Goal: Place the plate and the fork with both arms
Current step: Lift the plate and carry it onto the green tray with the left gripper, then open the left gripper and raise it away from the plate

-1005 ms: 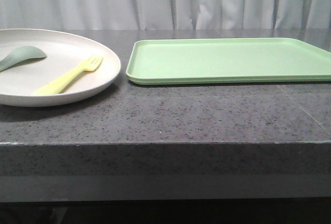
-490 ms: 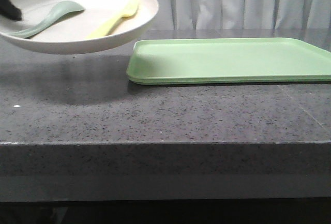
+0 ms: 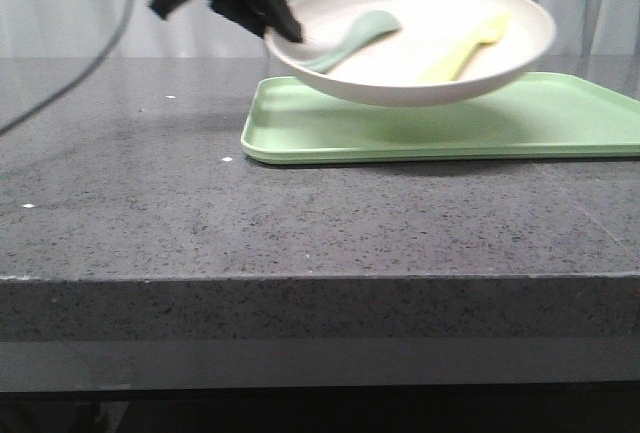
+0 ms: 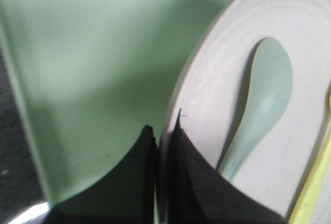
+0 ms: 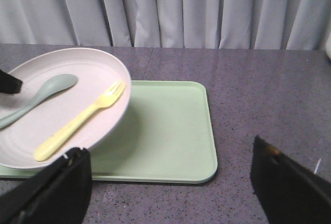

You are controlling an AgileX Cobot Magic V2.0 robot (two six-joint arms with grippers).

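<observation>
The cream plate [image 3: 440,48] hangs in the air above the left part of the light-green tray [image 3: 560,123]. My left gripper [image 3: 275,23] is shut on the plate's left rim; in the left wrist view [image 4: 164,131] its black fingers pinch the rim [image 4: 207,89]. The pale-yellow fork [image 3: 465,48] lies in the plate's right half, beside a grey-green spoon [image 3: 350,38]. The right wrist view shows the plate [image 5: 88,79], fork [image 5: 80,120] and spoon [image 5: 39,94] over the tray [image 5: 170,131]. My right gripper [image 5: 170,182] is open and empty, above the table before the tray.
The dark speckled stone table [image 3: 300,223] spreads left of and in front of the tray. A grey curtain [image 5: 181,6] hangs behind it. A cable [image 3: 90,63] trails from the left arm.
The plate, with fork and spoon in it, has been lifted from the table's left side and carried right, over the tray. The left gripper has come into the front view.
</observation>
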